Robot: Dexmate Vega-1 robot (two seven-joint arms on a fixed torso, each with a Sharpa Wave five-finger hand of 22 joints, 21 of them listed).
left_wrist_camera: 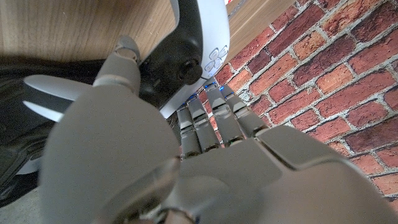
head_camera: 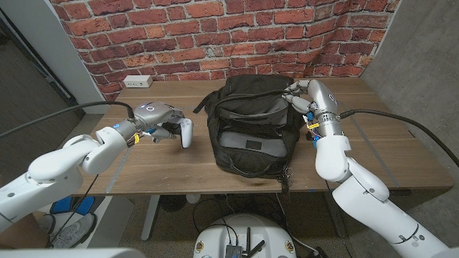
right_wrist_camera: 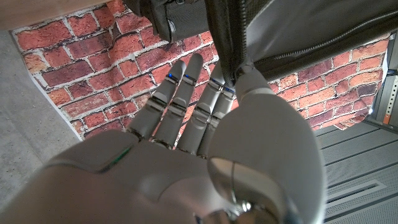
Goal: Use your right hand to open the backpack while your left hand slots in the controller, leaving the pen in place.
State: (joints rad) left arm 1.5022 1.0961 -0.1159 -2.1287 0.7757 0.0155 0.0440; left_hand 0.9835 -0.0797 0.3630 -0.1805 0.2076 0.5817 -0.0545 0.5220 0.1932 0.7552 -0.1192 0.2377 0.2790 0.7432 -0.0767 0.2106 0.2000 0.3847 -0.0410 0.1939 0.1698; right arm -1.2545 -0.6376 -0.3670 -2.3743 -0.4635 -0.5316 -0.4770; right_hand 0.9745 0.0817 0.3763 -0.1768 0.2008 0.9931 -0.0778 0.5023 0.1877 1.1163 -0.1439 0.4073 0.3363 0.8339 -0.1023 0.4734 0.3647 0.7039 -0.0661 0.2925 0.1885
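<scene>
- While the backpack [head_camera: 252, 129] stands in the middle of the head view, its top looks partly open and the controller [head_camera: 185, 132] is not yet inside, so I judge the task about halfway
- Right hand [head_camera: 307, 97] sits at the bag's upper right edge; in the right wrist view thumb and fingers [right_wrist_camera: 186, 102] pinch the zipper edge [right_wrist_camera: 231, 56], the rest lying close together
- Left hand [head_camera: 153, 117], left of centre, grips the controller just above the table [head_camera: 387, 154], near the bag's left side but apart from it
- Still left: carrying it over and slotting it in
- Controller is white with a black middle and a thumbstick [left_wrist_camera: 189, 70]; fingers [left_wrist_camera: 214, 112] curl around it
- I cannot make out the pen
</scene>
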